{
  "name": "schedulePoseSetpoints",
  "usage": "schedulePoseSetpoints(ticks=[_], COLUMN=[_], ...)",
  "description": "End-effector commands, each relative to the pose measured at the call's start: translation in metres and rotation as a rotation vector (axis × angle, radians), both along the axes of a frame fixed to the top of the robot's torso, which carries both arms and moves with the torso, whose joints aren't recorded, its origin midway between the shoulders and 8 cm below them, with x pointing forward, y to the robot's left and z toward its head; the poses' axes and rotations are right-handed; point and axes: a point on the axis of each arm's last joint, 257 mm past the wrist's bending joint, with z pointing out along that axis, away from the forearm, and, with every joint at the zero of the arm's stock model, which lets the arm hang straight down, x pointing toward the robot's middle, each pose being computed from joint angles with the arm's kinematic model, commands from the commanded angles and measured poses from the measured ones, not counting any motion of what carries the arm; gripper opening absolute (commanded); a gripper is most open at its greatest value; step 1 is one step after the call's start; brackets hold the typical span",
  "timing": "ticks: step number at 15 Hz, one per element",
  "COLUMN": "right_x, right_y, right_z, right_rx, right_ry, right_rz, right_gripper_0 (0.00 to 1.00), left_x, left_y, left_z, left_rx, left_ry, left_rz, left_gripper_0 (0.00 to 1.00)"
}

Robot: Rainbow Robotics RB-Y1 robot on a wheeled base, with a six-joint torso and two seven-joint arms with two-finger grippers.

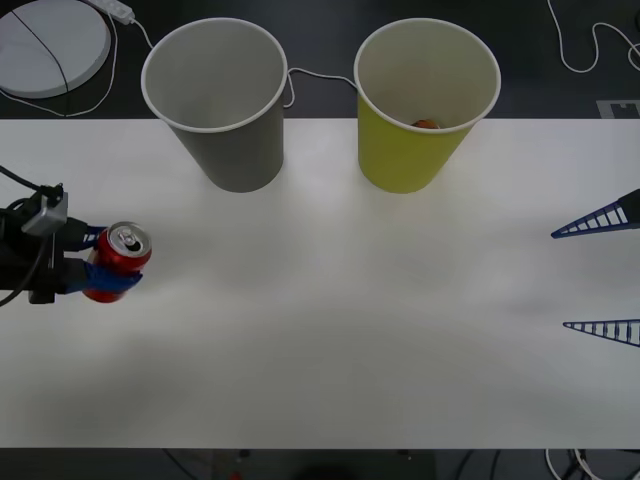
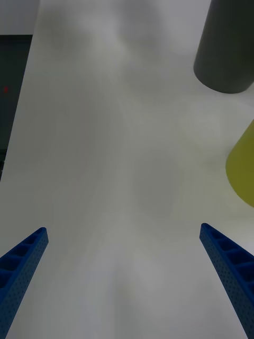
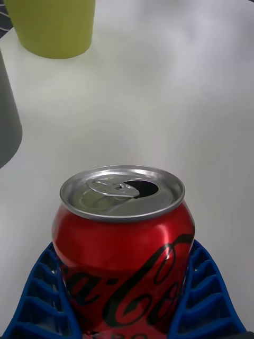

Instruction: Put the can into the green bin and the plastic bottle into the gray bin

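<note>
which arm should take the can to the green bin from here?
Left. The left gripper is already shut on the can, held tilted over the table's left side. The right gripper hangs open at the right edge, holding nothing. The green bin stands at the back, right of the gray bin.

Right end effector [image 2: 127, 280] open over white table [image 2: 106, 159]; gray bin [image 2: 225, 47], green bin [image 2: 242, 169] ahead.

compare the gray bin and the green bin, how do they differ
The gray bin is gray outside; the green bin is yellow-green. The gray bin stands toward the robot's left, nearer the left gripper shut on the can; the green bin stands to its right. Something small and orange shows inside the green bin; nothing shows inside the gray one. Both are upright, tapered, open-topped cups of about the same size at the table's far edge.
</note>
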Motion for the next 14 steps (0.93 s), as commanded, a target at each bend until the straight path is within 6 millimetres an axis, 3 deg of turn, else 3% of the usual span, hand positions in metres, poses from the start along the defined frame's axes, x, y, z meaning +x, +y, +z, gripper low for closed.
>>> schedulePoseSetpoints(ticks=[1, 4, 14], right_x=[0.0, 0.0, 0.0], right_y=[0.0, 0.0, 0.0], right_z=[0.0, 0.0, 0.0], right_rx=[0.0, 0.0, 0.0], right_ry=[0.0, 0.0, 0.0], right_rz=[0.0, 0.0, 0.0], right_gripper_0=[1.0, 1.0, 1.0], left_x=[-0.003, -0.009, -0.021], left_y=[-0.002, -0.014, -0.085], left_z=[0.023, 0.045, 0.129], left_rx=[0.025, 0.08, 0.188], left_ry=[0.027, 0.036, 0.11], left_rz=[0.021, 0.034, 0.075], left_gripper_0=[0.0, 0.0, 0.0])
